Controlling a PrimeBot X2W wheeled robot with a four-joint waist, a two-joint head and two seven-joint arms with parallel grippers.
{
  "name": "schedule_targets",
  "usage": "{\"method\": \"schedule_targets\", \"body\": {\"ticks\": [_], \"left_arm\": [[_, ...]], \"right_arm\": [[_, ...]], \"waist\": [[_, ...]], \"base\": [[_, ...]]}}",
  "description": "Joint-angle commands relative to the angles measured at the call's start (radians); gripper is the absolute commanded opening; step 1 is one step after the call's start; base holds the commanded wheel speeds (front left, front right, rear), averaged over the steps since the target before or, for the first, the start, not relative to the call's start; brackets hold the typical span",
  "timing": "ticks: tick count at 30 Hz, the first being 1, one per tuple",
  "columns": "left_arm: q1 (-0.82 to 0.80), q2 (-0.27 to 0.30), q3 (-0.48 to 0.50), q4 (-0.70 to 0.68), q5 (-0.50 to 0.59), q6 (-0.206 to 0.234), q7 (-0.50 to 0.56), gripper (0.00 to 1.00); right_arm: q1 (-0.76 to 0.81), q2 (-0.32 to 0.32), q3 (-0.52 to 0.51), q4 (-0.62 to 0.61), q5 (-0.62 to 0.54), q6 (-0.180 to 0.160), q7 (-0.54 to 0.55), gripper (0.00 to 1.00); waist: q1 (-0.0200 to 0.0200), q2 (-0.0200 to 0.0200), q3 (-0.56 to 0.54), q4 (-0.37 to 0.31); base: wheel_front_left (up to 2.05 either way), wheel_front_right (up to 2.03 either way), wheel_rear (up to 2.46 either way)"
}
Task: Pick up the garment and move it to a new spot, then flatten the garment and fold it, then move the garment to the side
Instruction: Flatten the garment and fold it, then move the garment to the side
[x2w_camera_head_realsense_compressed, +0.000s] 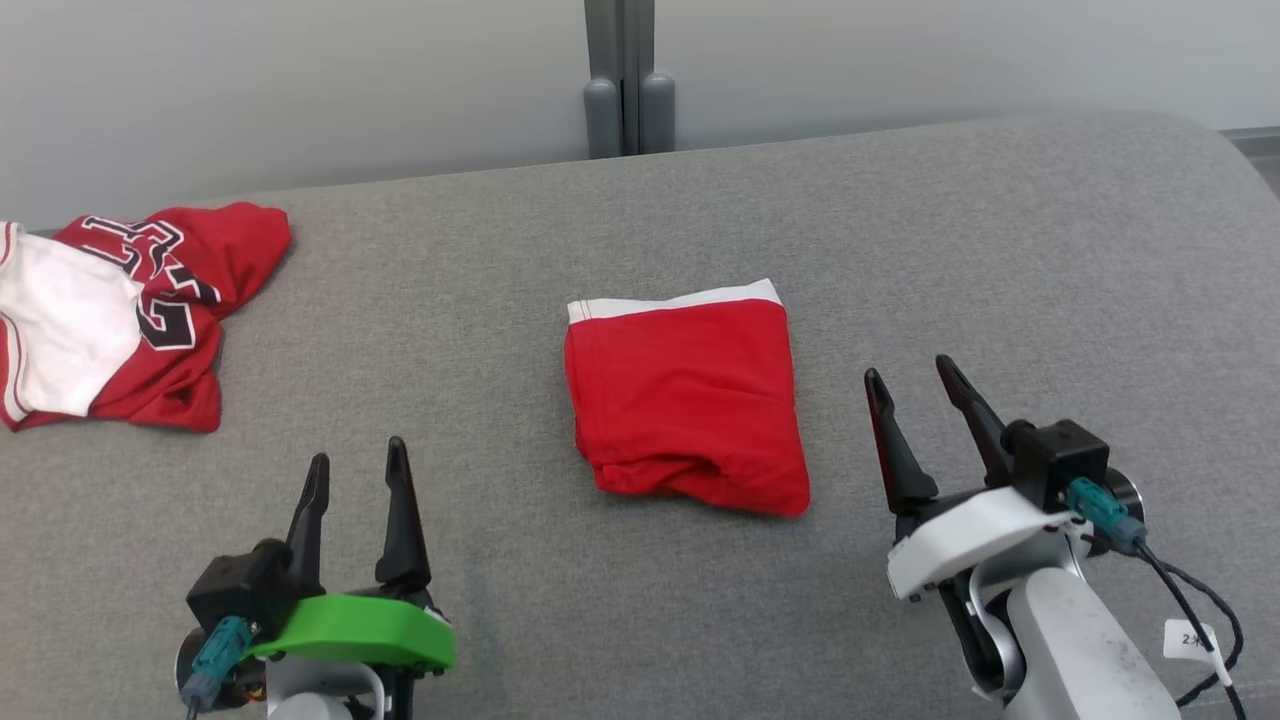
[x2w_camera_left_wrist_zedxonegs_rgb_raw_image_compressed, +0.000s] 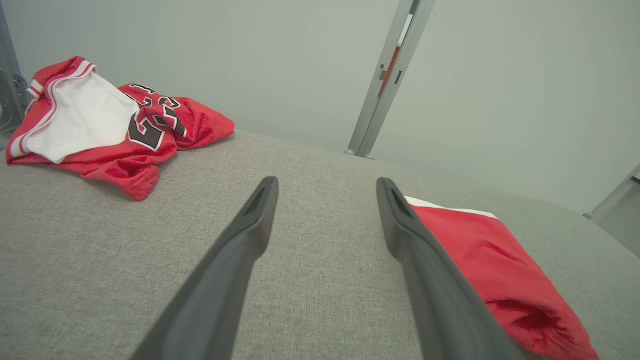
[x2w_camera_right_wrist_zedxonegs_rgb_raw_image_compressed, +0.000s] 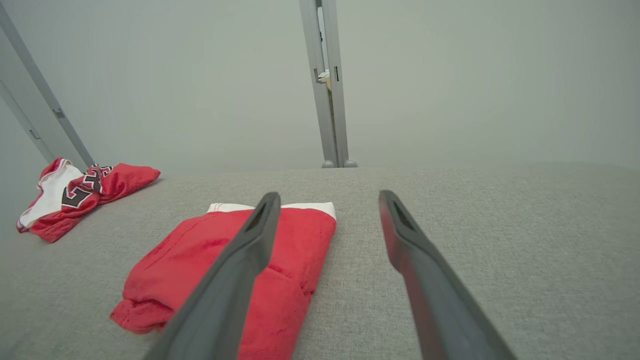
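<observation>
Far left: crumpled jersey (x2w_camera_head_realsense_compressed: 120, 320). Left pincer (x2w_camera_head_realsense_compressed: 358, 455) released, empty, near left. Folded red garment (x2w_camera_head_realsense_compressed: 690, 400) lies centre of the grey fabric surface (x2w_camera_head_realsense_compressed: 1000, 250), long axis near-to-far, white waistband far. Right pincer (x2w_camera_head_realsense_compressed: 910, 370) released, empty, just to its right. I judge this the nearer arm for the sideways move.

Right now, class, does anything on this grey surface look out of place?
The red-and-white jersey lies crumpled in a heap at the far left. The folded red garment in the middle is neat, though its near edge bulges slightly.
</observation>
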Motion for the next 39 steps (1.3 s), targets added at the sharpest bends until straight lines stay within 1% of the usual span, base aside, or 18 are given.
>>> {"method": "schedule_targets", "body": {"ticks": [1, 5, 9, 14, 21, 31, 36, 39], "left_arm": [[0.03, 0.0, 0.018, -0.003, 0.018, -0.007, -0.003, 1.0], [0.078, -0.007, 0.058, -0.008, 0.053, -0.023, -0.003, 1.0], [0.116, -0.016, 0.087, -0.004, 0.077, -0.035, -0.003, 1.0], [0.14, -0.024, 0.104, 0.001, 0.091, -0.047, -0.003, 1.0], [0.135, -0.031, 0.111, 0.005, 0.103, -0.059, -0.003, 1.0], [0.127, -0.034, 0.117, 0.006, 0.11, -0.066, -0.003, 1.0], [0.108, -0.034, 0.101, 0.002, 0.1, -0.066, -0.003, 1.0], [0.092, -0.034, 0.083, -0.008, 0.087, -0.06, -0.003, 1.0]], "right_arm": [[0.028, 0.005, -0.01, -0.017, -0.017, -0.001, -0.003, 1.0], [0.095, 0.01, -0.037, -0.065, -0.052, -0.001, -0.003, 1.0], [0.128, 0.01, -0.029, -0.089, -0.031, -0.001, -0.003, 1.0], [0.145, 0.011, -0.021, -0.088, -0.022, -0.001, -0.003, 1.0], [0.138, 0.011, -0.014, -0.077, -0.02, -0.001, -0.003, 1.0], [0.133, 0.011, -0.014, -0.075, -0.018, -0.001, -0.003, 1.0], [0.106, 0.01, -0.041, -0.045, -0.059, -0.001, -0.003, 1.0], [0.056, 0.011, -0.062, -0.023, -0.083, -0.001, 0.025, 1.0]], "waist": [[0.0, 0.0, -0.016, -0.021], [0.0, 0.0, -0.025, -0.032], [0.0, 0.0, -0.033, -0.037], [0.0, 0.0, -0.039, -0.033], [0.0, 0.0, -0.039, -0.019], [0.0, 0.0, -0.035, -0.009], [0.0, 0.0, -0.018, 0.005], [0.0, 0.0, 0.003, 0.023]], "base": [[0.0, 0.0, 0.0], [0.0, 0.0, 0.0], [0.0, 0.0, 0.0], [0.0, 0.0, 0.0], [0.0, 0.0, 0.0], [0.0, 0.0, 0.0], [0.0, 0.0, 0.0], [0.0, 0.0, 0.0]]}}
